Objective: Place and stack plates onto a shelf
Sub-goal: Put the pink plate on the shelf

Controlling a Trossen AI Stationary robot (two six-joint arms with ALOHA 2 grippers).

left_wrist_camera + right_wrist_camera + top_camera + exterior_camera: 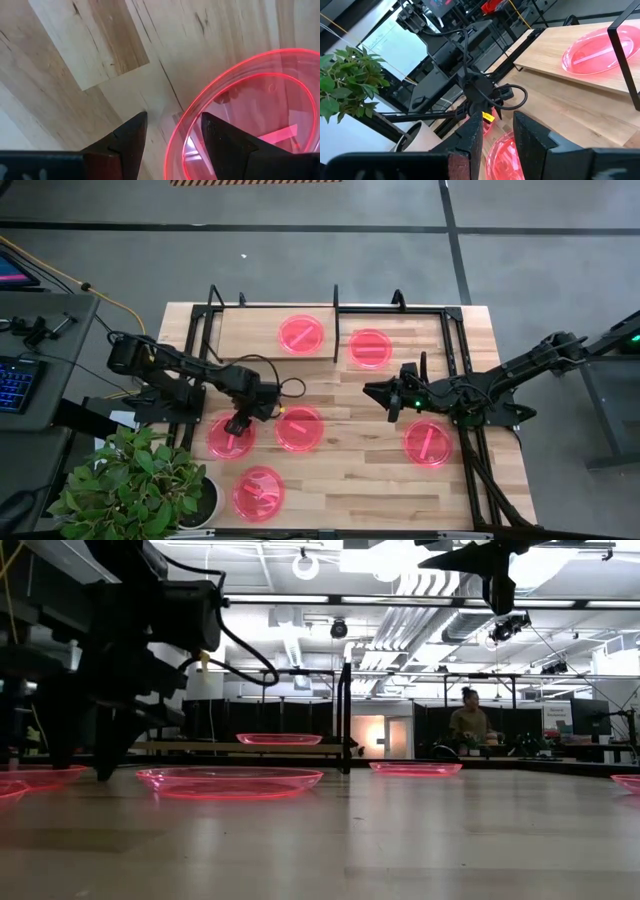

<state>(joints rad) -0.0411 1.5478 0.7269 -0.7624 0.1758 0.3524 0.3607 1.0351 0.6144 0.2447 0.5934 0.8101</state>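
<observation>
**One plate on the shelf, five waiting on the counter**

A workshop with ceiling lamps is showing behind the wooden counter (pixel 400 490), and a person is sitting far back. The shelf (pixel 250 330) is carrying one plate (pixel 301 335); another (pixel 369 347) is lying just beside the shelf on the counter. Four more plates are lying nearer the front, so most of the task is, I judge, still waiting. The left pincer (pixel 236 426) is standing spread over the rim of a plate (pixel 231 437), one finger inside and one outside, not yet pinching. The right pincer (pixel 376 390) is hanging over the middle of the counter, half spread and holding nothing.
</observation>
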